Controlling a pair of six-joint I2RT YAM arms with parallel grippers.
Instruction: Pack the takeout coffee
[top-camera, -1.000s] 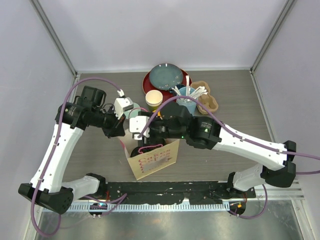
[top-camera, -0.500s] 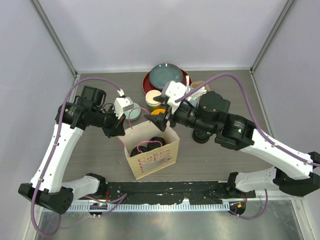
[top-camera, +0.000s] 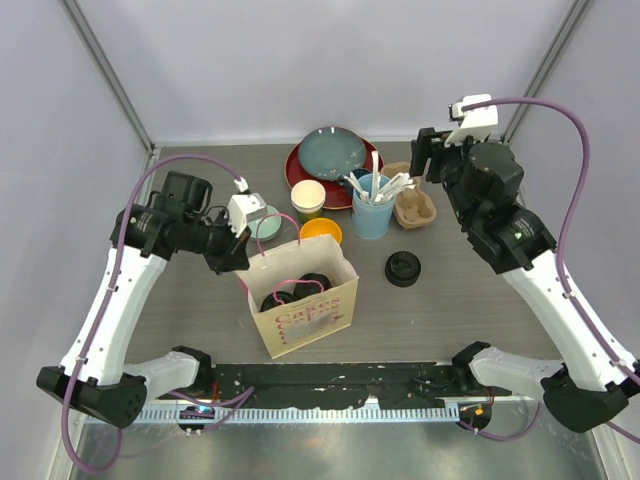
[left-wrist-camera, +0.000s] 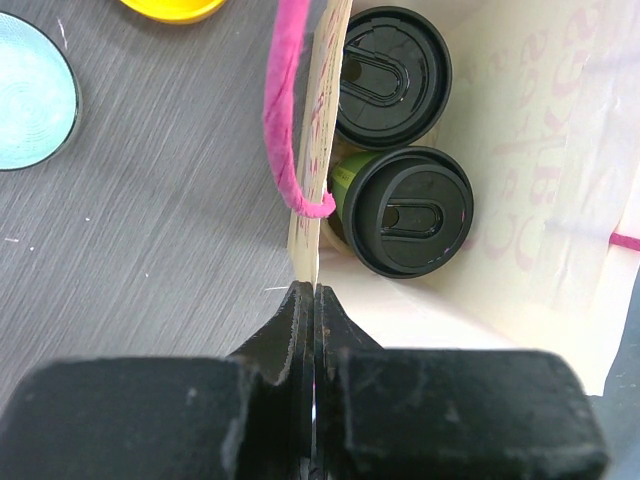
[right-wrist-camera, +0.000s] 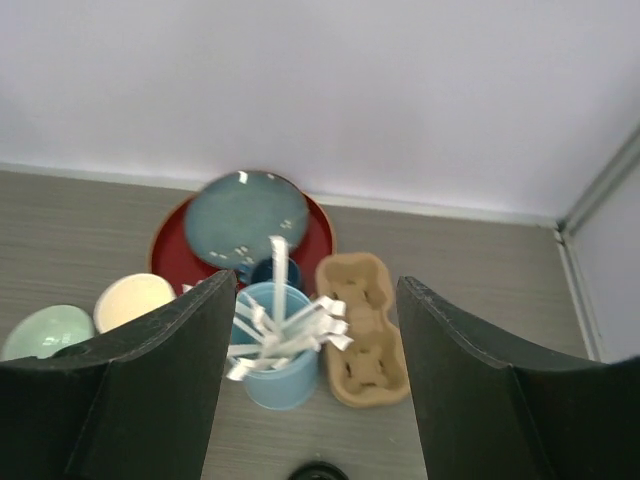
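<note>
The 2 takeout cups (left-wrist-camera: 410, 210) are found upright inside the paper bag (top-camera: 322, 318), side by side against the bag wall that carries the pink handle (left-wrist-camera: 285, 100). Each is capped with a black lid (left-wrist-camera: 390, 75), and a strip of dark green wall shows under the nearer lid. That same wall's top edge is pinched by the left gripper (left-wrist-camera: 313, 300), whose fingers are closed flat on the thin paper, so the bag's mouth is held open. The right gripper (right-wrist-camera: 315, 300) is raised well beyond the bag's far right corner, to the right of the light-blue utensil cup (top-camera: 373, 215), with its fingers spread wide and nothing between them. The packing is judged to be essentially done. The cups are expected to be light if empty and heavier and prone to sloshing if filled; which it is cannot be told. Their paper walls would yield under a hard squeeze, and the smooth press-fit lids could slip or pop off, so a cup would best be taken around its wall just below the lid rim, never by the lid alone. The bag itself is judged light, floppy and easily tipped or torn on the tabletop (top-camera: 470, 300). It would be better lifted by both handles than by 1 pinched edge, with the cups kept upright.
</note>
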